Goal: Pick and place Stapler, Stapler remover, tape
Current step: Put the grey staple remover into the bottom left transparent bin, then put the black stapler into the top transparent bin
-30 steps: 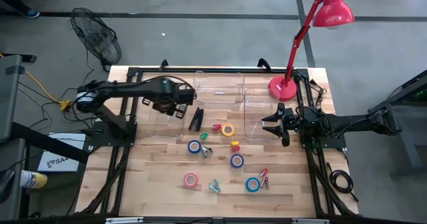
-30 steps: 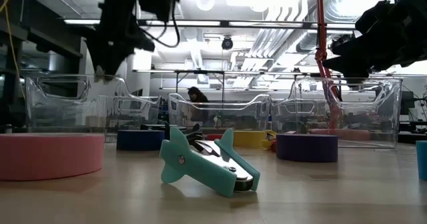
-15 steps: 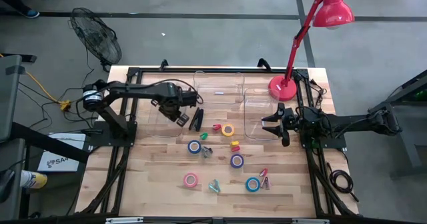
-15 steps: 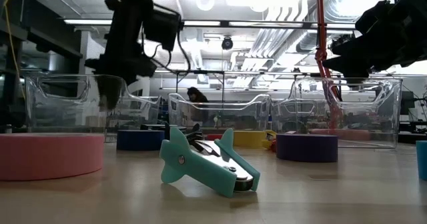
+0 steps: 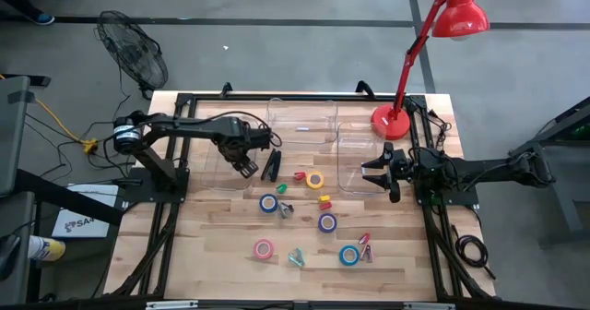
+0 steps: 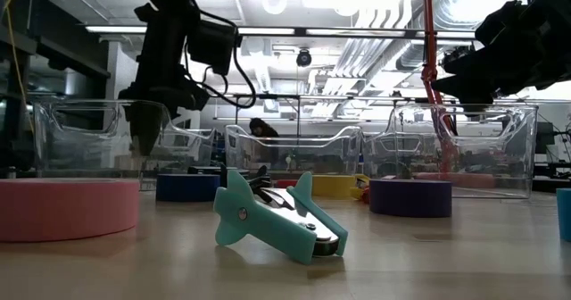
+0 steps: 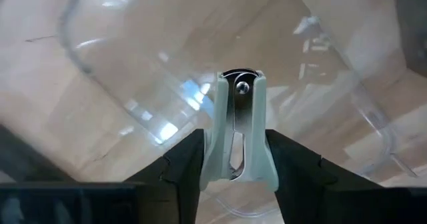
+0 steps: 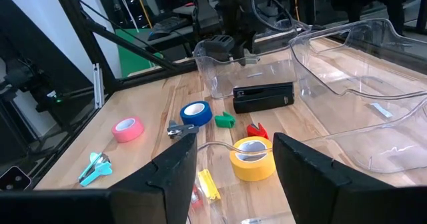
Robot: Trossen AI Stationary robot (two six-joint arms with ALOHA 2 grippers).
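Observation:
My left gripper (image 5: 247, 160) is shut on a pale staple remover (image 7: 238, 127) and points down over the left clear bin (image 6: 80, 135); in the low view its fingers (image 6: 145, 139) reach below the bin's rim. The black stapler (image 5: 271, 165) lies flat on the table just right of it. Yellow (image 5: 315, 180), blue (image 5: 268, 203), purple (image 5: 327, 222), pink (image 5: 264, 249) and teal-blue (image 5: 348, 255) tape rolls lie flat on the wood. My right gripper (image 5: 380, 176) waits open by the right bin, touching nothing. My left gripper pinches the pale staple remover between its two fingers (image 7: 183, 164), one on each plastic side (image 7: 212, 151). The fingers come from above, pointing down and along the remover. Its riveted end (image 7: 244, 86) points away from the gripper. It is held low, below the bin's rim.
Three clear bins stand at the far side: left, centre (image 5: 302, 121) and right (image 5: 358, 162). A red lamp's base (image 5: 391, 121) stands at the far right corner. Small staple removers lie among the rolls, among them teal (image 5: 296, 257), red (image 5: 365, 247) and green (image 5: 281, 188).
My left arm has stretched out and dropped lower, bringing its gripper down toward the left clear bin and a little toward the table's near edge. It has kept hold of the staple remover. My right arm has stayed still.

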